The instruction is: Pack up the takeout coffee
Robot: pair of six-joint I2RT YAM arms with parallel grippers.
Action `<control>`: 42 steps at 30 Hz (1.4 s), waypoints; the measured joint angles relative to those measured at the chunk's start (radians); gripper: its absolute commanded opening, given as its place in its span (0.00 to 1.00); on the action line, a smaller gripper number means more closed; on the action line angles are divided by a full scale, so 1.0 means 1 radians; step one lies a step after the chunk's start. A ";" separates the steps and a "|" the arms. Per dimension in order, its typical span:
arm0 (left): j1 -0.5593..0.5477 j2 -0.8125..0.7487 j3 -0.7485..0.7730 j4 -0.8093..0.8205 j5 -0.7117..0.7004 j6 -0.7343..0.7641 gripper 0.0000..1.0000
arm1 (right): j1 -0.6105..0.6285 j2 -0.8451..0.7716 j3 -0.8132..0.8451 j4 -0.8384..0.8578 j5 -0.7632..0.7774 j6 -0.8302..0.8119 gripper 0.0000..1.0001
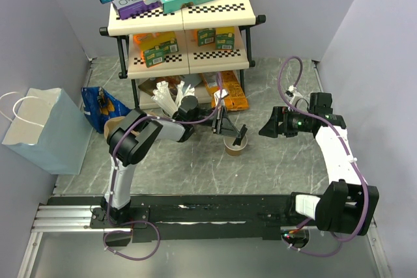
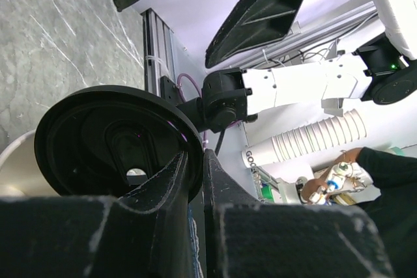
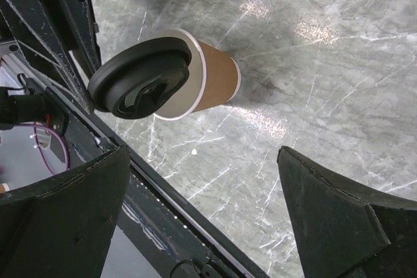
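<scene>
Pinching the black lid (image 3: 140,83), tilted at the mouth of the upright cup (image 3: 218,76), is the left gripper (image 2: 197,177); the right gripper (image 3: 203,154) gapes. White stacked cups (image 2: 319,136) read "GOO".

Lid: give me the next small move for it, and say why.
Probably tilt the lid flat and press it down onto the cup. The left gripper pinches the lid by its edge. In the right wrist view the lid hangs slanted at the rim, with the cup's mouth partly uncovered. The right gripper is open and apart from the cup.
</scene>
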 measured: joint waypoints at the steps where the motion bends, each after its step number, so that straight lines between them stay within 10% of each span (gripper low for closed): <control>1: 0.000 0.000 0.000 0.001 0.000 0.000 0.01 | 0.000 0.000 0.000 0.000 0.000 0.000 1.00; 20: 0.000 0.000 0.050 -0.251 0.095 0.223 0.13 | 0.232 -0.051 -0.003 0.006 -0.039 -0.523 0.96; 42: 0.006 -0.076 0.064 -0.550 0.037 0.458 0.30 | 0.320 0.011 0.027 0.035 0.024 -0.618 0.98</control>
